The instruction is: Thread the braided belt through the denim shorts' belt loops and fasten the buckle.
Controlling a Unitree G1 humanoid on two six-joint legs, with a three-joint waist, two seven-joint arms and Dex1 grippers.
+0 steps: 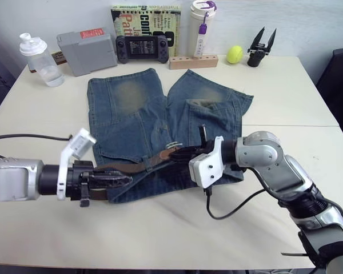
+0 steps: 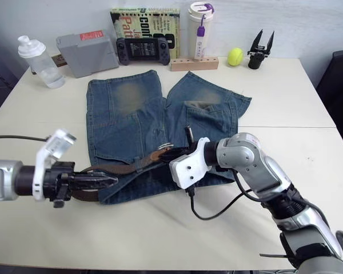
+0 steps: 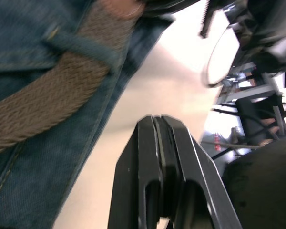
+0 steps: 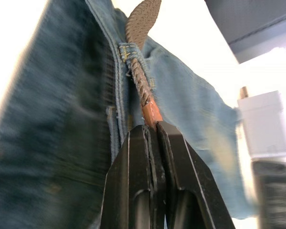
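Note:
The denim shorts [image 1: 160, 114] lie flat on the table, legs pointing away, waistband nearest me. The braided belt [image 1: 126, 167] runs along the waistband and passes under a belt loop [image 3: 81, 45]; another belt loop [image 4: 131, 52] sits just ahead of the right fingers. My right gripper [image 1: 177, 153] is shut on the belt's tan leather end [image 4: 151, 110] near the middle of the waistband. A small silver glint there looks like the buckle [image 1: 172, 146]. My left gripper [image 1: 128, 180] is shut with nothing between its fingers [image 3: 148, 143], lying along the left part of the waistband, just off its edge.
Along the far edge stand a water bottle [image 1: 40, 60], a grey box [image 1: 87, 51], a game controller [image 1: 142, 48], a book [image 1: 146, 20], a white tumbler [image 1: 201, 25], a wooden block [image 1: 193, 61], a yellow ball [image 1: 235, 54] and a black spare gripper [image 1: 262, 48]. A black cable [image 1: 228, 211] loops under my right wrist.

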